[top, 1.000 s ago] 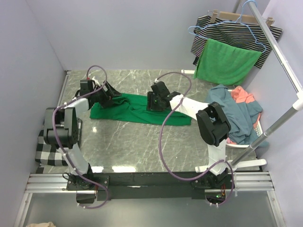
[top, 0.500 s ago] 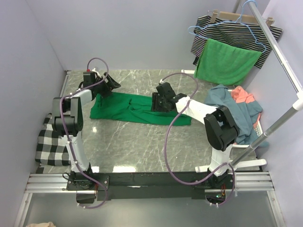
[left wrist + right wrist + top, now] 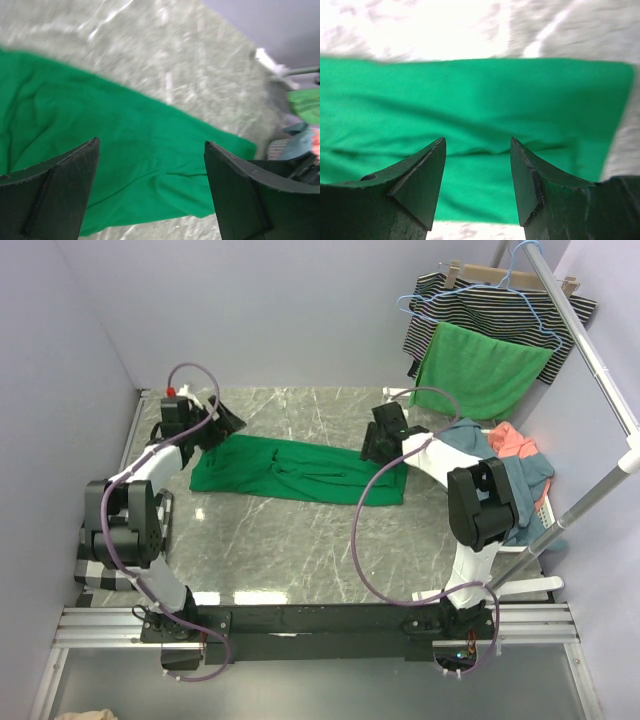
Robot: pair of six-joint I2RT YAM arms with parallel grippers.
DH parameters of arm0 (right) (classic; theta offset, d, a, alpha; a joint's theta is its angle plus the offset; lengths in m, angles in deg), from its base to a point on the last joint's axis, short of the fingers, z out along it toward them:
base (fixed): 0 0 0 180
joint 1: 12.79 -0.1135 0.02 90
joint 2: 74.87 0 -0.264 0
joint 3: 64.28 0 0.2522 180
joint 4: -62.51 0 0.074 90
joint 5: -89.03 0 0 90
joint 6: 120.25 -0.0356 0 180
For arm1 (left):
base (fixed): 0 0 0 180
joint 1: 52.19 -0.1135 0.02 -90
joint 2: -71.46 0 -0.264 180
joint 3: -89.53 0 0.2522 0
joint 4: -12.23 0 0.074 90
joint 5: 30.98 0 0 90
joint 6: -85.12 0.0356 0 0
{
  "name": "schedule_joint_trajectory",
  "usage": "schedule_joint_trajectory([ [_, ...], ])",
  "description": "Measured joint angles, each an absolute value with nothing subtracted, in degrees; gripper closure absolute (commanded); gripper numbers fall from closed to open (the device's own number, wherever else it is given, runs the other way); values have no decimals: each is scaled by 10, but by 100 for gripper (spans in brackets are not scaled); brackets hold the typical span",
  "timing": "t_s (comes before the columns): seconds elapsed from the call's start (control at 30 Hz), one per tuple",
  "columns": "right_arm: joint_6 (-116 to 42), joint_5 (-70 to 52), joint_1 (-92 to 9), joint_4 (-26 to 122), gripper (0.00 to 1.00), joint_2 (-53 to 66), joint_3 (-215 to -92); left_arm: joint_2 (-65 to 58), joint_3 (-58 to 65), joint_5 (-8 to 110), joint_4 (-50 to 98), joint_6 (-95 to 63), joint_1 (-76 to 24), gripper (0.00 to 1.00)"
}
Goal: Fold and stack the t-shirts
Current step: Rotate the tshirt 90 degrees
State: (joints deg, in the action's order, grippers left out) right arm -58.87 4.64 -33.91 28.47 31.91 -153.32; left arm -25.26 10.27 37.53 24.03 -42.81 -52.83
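An emerald green t-shirt (image 3: 295, 469) lies spread as a long flat strip on the marble table; it also fills the left wrist view (image 3: 125, 165) and the right wrist view (image 3: 480, 125). My left gripper (image 3: 222, 421) hovers open and empty just past the shirt's far left corner. My right gripper (image 3: 377, 445) is open and empty above the shirt's far right end. A dusty blue t-shirt (image 3: 500, 475) and a coral t-shirt (image 3: 512, 442) lie heaped in a white basket (image 3: 545, 508) at the right.
A black-and-white striped garment (image 3: 500, 302) and a bright green cloth (image 3: 478, 370) hang on a rack (image 3: 590, 350) at the back right. A black-and-white checked cloth (image 3: 105, 555) lies at the table's left edge. Grey walls stand to the left and behind.
Both grippers are still open; the left has risen a little, and the right has moved to the right above the green shirt. The shirt still lies flat and long.
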Motion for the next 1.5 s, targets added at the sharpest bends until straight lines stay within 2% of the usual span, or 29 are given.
schedule_joint_trajectory([
  [0.37,-592,37,-305,276,40,353,-1500,-352,140,400,259,-436,-529,10],
  [0.5,-598,28,-304,300,40,337,-1472,-370,98,425,302,-431,-527,8],
  [0.7,-616,-2,-318,358,40,268,-1368,-421,5,439,368,-409,-542,7],
  [0.8,-624,-7,-366,351,39,233,-1330,-469,-78,448,407,-389,-554,8],
  [1.03,-660,-53,-554,283,39,214,-1326,-587,-272,459,485,-348,-565,7],
  [1.2,-687,-92,-622,297,41,199,-1299,-638,-370,463,548,-321,-563,8],
  [1.4,-690,-121,-759,295,40,243,-1348,-705,-490,423,595,-310,-552,7],
  [1.5,-678,-130,-800,284,40,264,-1379,-745,-560,400,613,-306,-530,2],
])
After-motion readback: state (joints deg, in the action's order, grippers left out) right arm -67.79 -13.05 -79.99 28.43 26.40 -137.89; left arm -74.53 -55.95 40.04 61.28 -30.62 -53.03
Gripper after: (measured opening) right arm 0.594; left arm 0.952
